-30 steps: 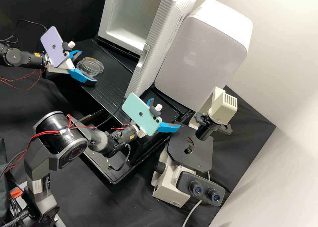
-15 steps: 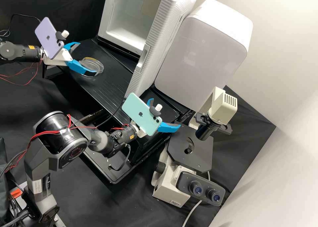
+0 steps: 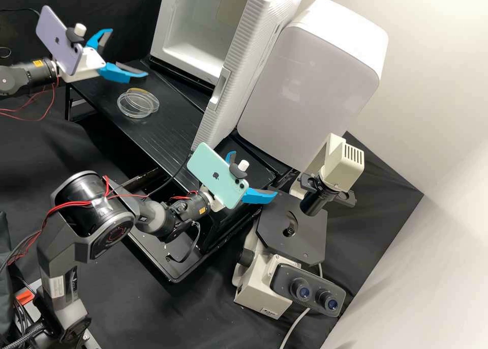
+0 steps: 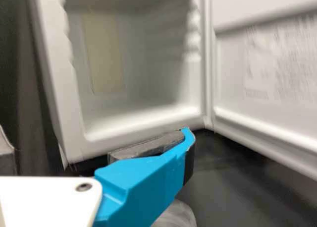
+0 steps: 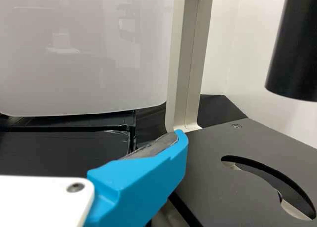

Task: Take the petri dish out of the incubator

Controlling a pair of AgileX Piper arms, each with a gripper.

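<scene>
Reference landmark: the incubator (image 3: 173,23), which stands with its door (image 3: 244,69) swung open. The dish (image 3: 138,102) lies flat on the bench (image 3: 168,130) in front of the incubator's opening, outside the chamber and apart from both of my tools. The chamber floor, as far as my left wrist view shows it, carries nothing. My left gripper (image 3: 127,54) hangs in the air in front of the incubator, above the dish and a little to the side away from the door. Its fingers are spread and nothing is between them. My right gripper (image 3: 252,178) sits beyond the free edge of the incubator door, just short of the stage of the microscope (image 3: 290,237). One pad faces open air in my right wrist view, so I take these fingers to be spread too, and they hold nothing. Judgement of step: the dish is out of the incubator and set down, so the removal itself looks complete and the step in hand is the withdrawal of the left arm. The next move calls for drawing the left gripper up and away from the incubator, keeping its lower finger above the dish rim so that the dish is not nudged along the bench. The right arm needs no action.
</scene>
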